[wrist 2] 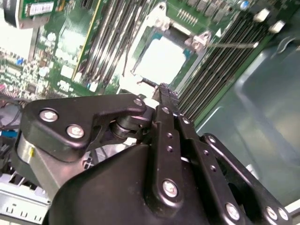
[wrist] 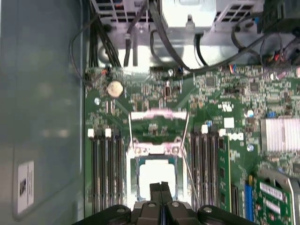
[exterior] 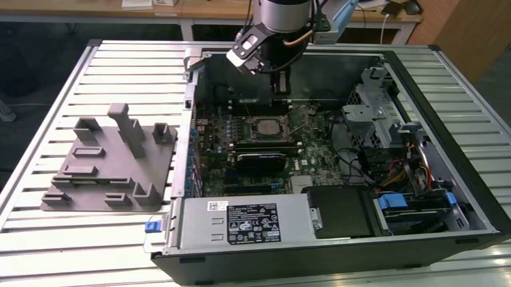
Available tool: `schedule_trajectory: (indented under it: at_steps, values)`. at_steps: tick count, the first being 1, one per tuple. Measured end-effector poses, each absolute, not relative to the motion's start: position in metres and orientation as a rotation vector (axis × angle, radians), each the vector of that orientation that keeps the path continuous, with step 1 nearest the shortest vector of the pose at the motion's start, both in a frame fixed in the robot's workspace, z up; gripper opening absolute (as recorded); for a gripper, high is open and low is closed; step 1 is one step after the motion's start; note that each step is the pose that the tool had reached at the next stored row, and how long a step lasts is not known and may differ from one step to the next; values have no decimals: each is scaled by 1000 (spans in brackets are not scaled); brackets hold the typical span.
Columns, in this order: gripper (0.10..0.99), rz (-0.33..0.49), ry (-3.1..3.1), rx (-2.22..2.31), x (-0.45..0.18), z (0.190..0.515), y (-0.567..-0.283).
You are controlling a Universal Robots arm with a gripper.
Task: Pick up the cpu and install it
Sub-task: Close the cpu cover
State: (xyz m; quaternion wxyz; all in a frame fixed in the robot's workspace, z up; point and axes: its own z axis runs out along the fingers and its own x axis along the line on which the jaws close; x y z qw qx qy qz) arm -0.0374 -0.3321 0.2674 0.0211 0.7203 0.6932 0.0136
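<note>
The cpu (wrist: pixel 157 177) lies flat in the motherboard socket, its shiny silver top showing in both wrist views (wrist 2: pixel 161 62). In the exterior view it sits mid-board (exterior: pixel 266 127) inside the open computer case (exterior: pixel 479 197). The socket's hinged retention frame (wrist: pixel 159 123) and thin wire lever (wrist: pixel 187 154) stand open beside it. My gripper (wrist: pixel 161 188) hangs just above the chip's edge with its two black fingers pressed together and nothing between them. In the exterior view the gripper (exterior: pixel 279 88) hangs over the back of the board, a little beyond the socket.
Memory slots (wrist: pixel 105 173) flank the socket on both sides. A grey plastic fixture block (exterior: pixel 112 161) sits on the slatted table at the exterior view's left. The power supply (exterior: pixel 239 222), drive cage (exterior: pixel 375 113) and cable bundles (exterior: pixel 399 173) crowd the case.
</note>
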Motion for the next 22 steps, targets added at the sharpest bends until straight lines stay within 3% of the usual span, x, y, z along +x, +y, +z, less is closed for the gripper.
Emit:
schedule_trajectory:
  at_steps: [22]
  values:
    - [106,32,2153,2238,46,266,-332]
